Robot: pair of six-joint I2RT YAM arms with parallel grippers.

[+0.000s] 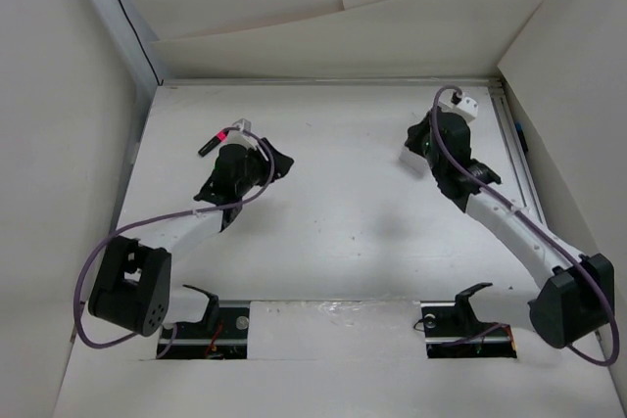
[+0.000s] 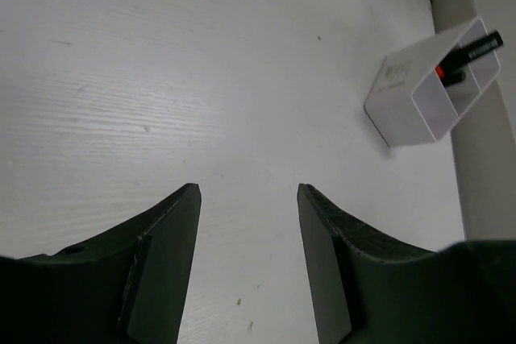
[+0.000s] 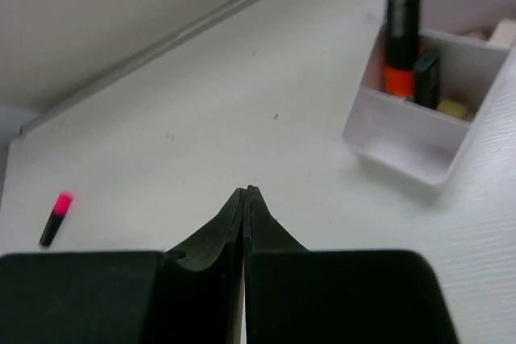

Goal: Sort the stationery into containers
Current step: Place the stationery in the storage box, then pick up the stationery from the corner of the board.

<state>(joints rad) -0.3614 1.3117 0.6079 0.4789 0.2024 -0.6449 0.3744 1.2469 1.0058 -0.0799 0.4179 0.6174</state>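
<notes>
From above, the white table (image 1: 343,212) carried one loose piece of stationery: a short black-bodied highlighter with a pink cap (image 1: 214,141), lying near the left gripper (image 1: 266,165) on its far side and well apart from the small white plastic divided tray (image 1: 411,159). The tray was half hidden under the right gripper (image 1: 421,139). In the left wrist view the left gripper's (image 2: 246,215) jaws stood apart with only bare table between them. Across the table, the tray (image 2: 403,94) showed a black marker with a red-orange cap (image 2: 463,52) in one compartment. In the right wrist view the right gripper's (image 3: 246,199) jaws were pressed together on nothing. Beside it the tray (image 3: 403,147) held an upright orange-capped marker (image 3: 401,34), a shorter dark piece (image 3: 427,78) next to it and something pale yellow (image 3: 454,108) lower down. The pink-capped highlighter (image 3: 56,219) lay far off on the table. By this showing that one highlighter was out on the table, with other markers still in the tray.
</notes>
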